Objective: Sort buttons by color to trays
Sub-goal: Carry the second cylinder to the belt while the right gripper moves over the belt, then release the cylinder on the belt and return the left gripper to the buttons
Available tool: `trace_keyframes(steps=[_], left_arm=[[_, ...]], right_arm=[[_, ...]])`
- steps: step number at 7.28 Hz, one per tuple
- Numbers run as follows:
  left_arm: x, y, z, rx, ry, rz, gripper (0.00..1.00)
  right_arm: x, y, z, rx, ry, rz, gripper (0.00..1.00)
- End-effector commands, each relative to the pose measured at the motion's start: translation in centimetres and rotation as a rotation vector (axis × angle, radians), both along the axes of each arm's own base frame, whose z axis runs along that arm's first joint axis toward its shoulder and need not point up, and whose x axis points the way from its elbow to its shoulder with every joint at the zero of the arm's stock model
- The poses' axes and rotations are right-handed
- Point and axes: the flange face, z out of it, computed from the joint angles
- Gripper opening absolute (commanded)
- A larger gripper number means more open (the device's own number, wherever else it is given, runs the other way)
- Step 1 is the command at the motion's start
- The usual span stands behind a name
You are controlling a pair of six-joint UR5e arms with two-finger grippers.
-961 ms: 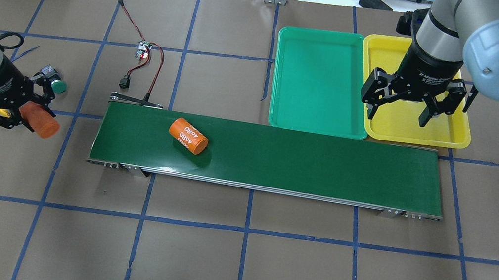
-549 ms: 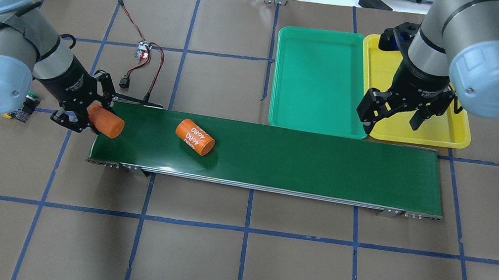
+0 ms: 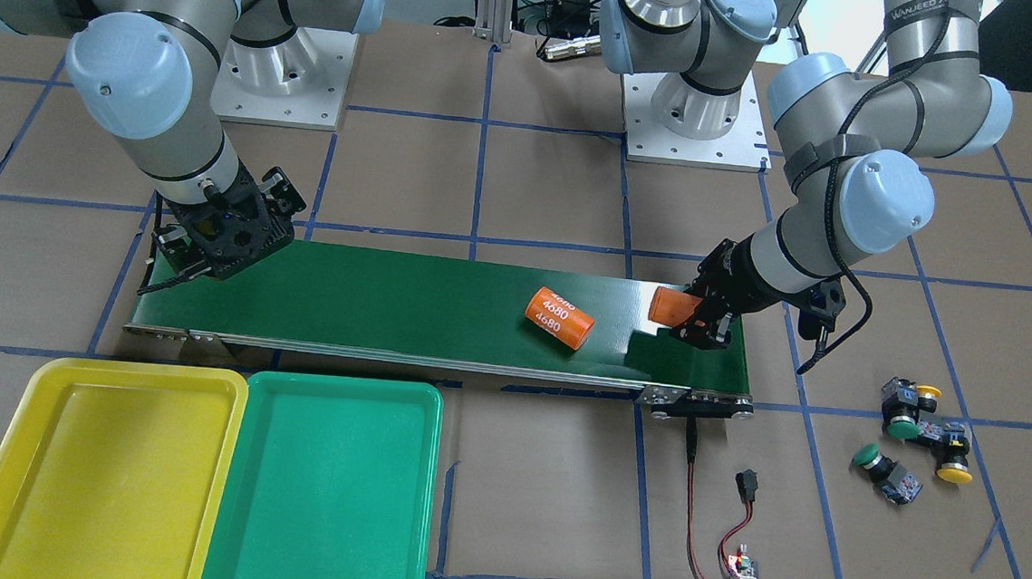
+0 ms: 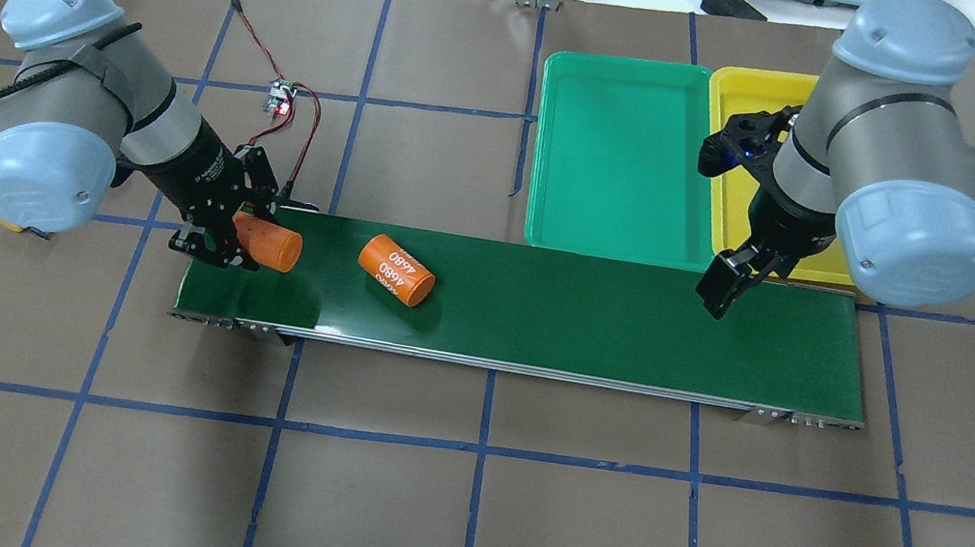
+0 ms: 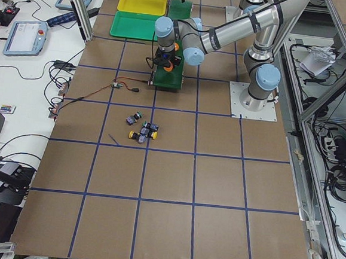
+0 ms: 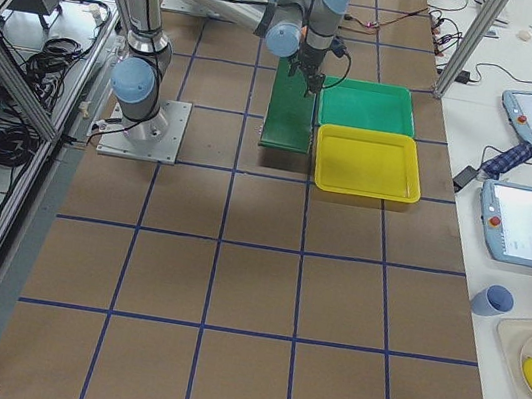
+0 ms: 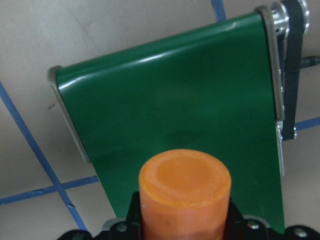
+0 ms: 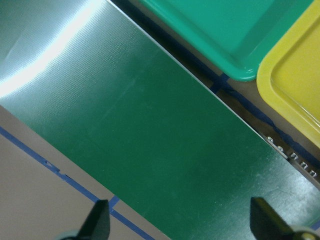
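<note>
orange cylinder (image 4: pixel 269 245) clamped in left claw (image 4: pixel 243 239): lower it flat onto the conveyor belt (image 4: pixel 588 319); right claw (image 4: pixel 722 289) hovers spread apart.

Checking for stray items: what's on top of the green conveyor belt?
An orange cylinder marked 4680 lies on the belt. The left end effector holds a second orange cylinder over its end; contact underneath is hidden.
</note>
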Motion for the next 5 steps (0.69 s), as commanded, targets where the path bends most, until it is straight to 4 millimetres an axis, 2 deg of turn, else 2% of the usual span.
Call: trace_keyframes(steps=[1, 2, 3, 4, 5], left_arm=[[-0.1, 0.0, -1.0, 0.001, 0.002, -0.013, 0.62], [-0.4, 0.6, -2.0, 0.021, 0.008, -0.018, 0.75], [-0.2, 0.6, -1.6, 0.006, 0.005, -0.027, 0.99], [-0.3, 0.1, 1.4, -0.075, 0.000, -0.093, 1.00], [1.6, -1.2, 3.2, -0.128, -0.007, -0.163, 1.00]], right_arm=[[-0.2, 0.5, -0.9, 0.017, -0.009, 0.108, 0.98], [-0.6, 0.5, -1.1, 0.012, 0.002, 0.197, 0.98], [-0.8, 0.5, -1.5, 0.001, 0.000, 0.224, 0.98], [-0.9, 0.6, -2.0, -0.011, 0.002, 0.233, 0.98], [-1.1, 1.0, -2.9, -0.005, 0.000, 0.233, 0.98]])
